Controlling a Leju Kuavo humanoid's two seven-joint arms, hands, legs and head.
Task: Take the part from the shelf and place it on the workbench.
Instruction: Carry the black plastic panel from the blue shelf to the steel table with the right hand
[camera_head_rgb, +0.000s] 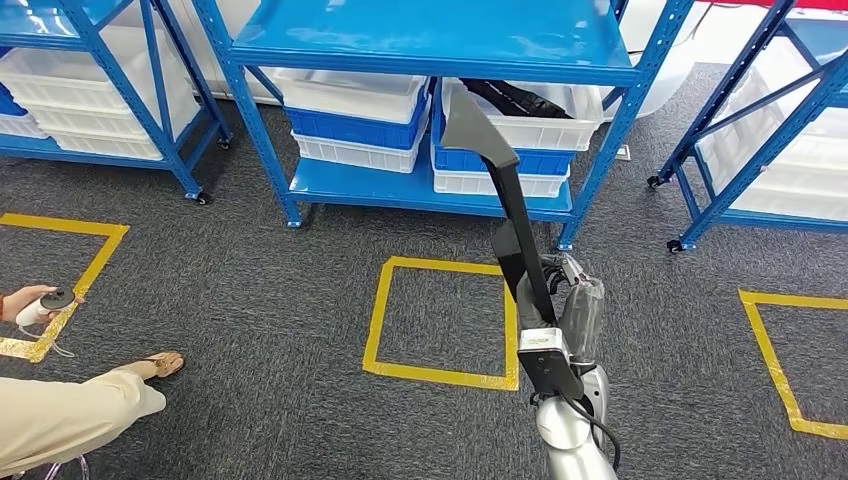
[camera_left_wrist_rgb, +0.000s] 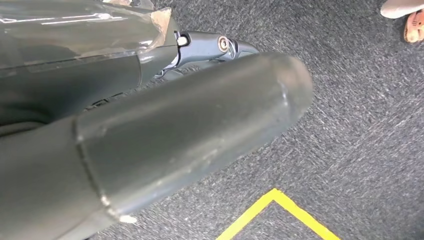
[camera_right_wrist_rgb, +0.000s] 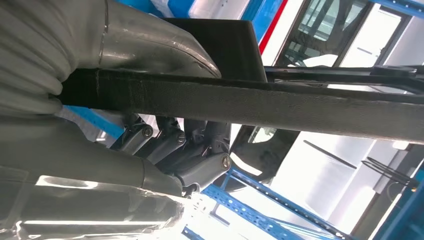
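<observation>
The robot's right hand (camera_head_rgb: 572, 300) grips a long black part (camera_head_rgb: 510, 210) near its lower end and holds it upright and slightly tilted, above the dark grey carpet (camera_head_rgb: 280, 300) in front of a blue shelf (camera_head_rgb: 430, 190). From the head view the part's flared grey tip sits level with the shelf's lower tier, overlapping a white bin (camera_head_rgb: 540, 120) stacked on a blue bin (camera_head_rgb: 355, 125); whether it touches the bin cannot be told. A yellow taped square (camera_head_rgb: 440, 320) marks the floor just left of the hand, with other taped squares at the far left and right.

The right wrist view adds what the head view cannot: the hand's dark fingers (camera_right_wrist_rgb: 195, 150) are curled under the part (camera_right_wrist_rgb: 300, 107) while the grey thumb (camera_right_wrist_rgb: 150, 45) presses over it, so the bar is clamped between them. Blue shelf rails (camera_right_wrist_rgb: 270, 200) run behind.

The left wrist view shows the left hand (camera_left_wrist_rgb: 165, 135) over the carpet (camera_left_wrist_rgb: 360, 125), a thick grey thumb across the picture and a dark finger (camera_left_wrist_rgb: 215, 47) behind it; nothing is seen in it, yet how far its fingers are apart cannot be told. A corner of yellow tape (camera_left_wrist_rgb: 280, 210) lies below.

At the left edge of the head view a seated person's hand (camera_head_rgb: 25, 300) holds a small controller (camera_head_rgb: 55, 298), with a sandalled foot (camera_head_rgb: 160, 365) on the carpet.
</observation>
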